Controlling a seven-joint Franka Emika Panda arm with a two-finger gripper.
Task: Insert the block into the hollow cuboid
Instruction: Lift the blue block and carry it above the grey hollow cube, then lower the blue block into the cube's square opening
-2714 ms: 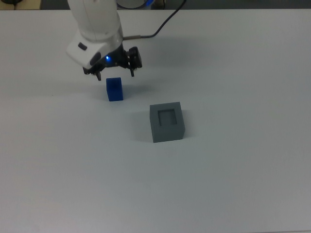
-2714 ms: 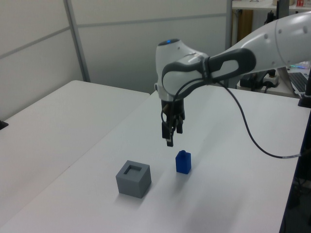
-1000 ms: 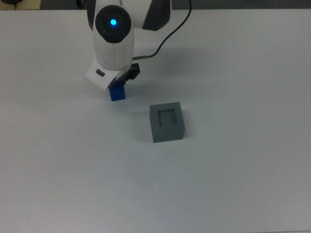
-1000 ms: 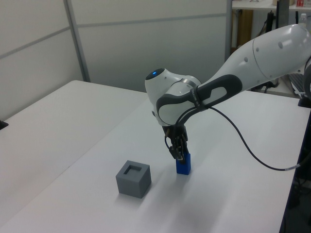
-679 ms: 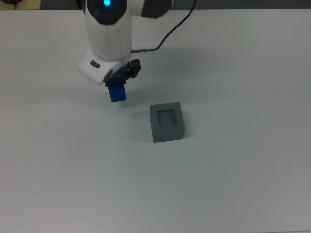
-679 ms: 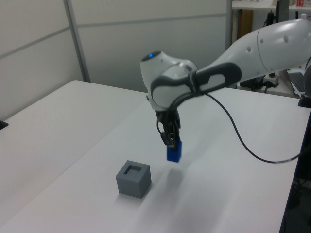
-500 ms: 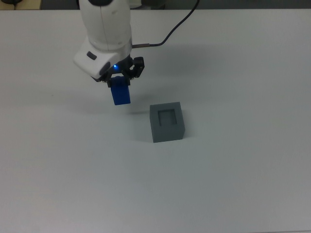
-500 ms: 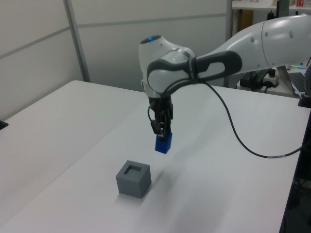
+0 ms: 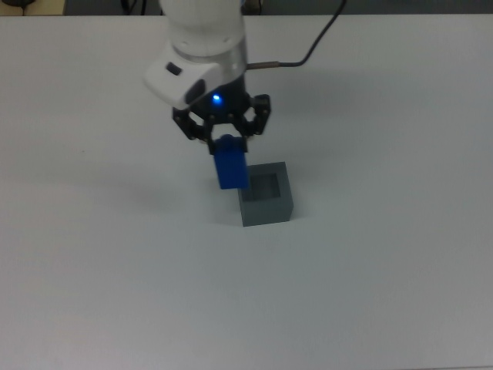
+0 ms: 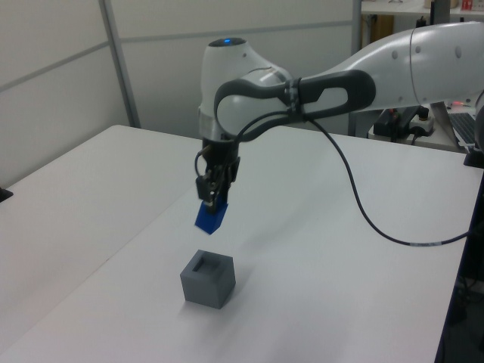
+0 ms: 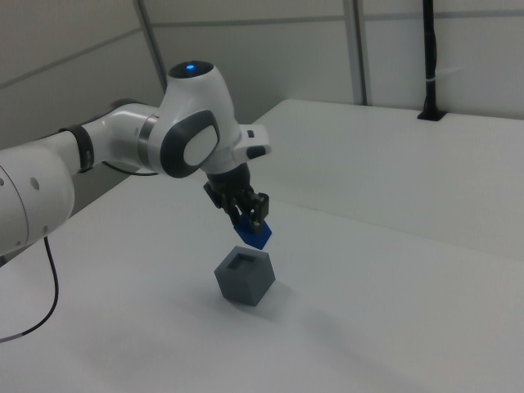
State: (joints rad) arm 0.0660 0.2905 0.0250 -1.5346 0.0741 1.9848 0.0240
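A white table [image 10: 355, 249] carries the whole scene, and over it the white arm [image 10: 393, 60] reaches in from the left view's right, bends at a rounded joint with a blue light on top, and turns its wrist straight down. Below it on the table stands the hollow cuboid [image 9: 268, 202], grey, its square recess facing up. The gripper [image 9: 228, 146] is clamped on the top end of the block [image 9: 230, 169], which hangs tilted in the air, clear of the table, just above the cuboid's far top edge in the right view and not inside the recess.
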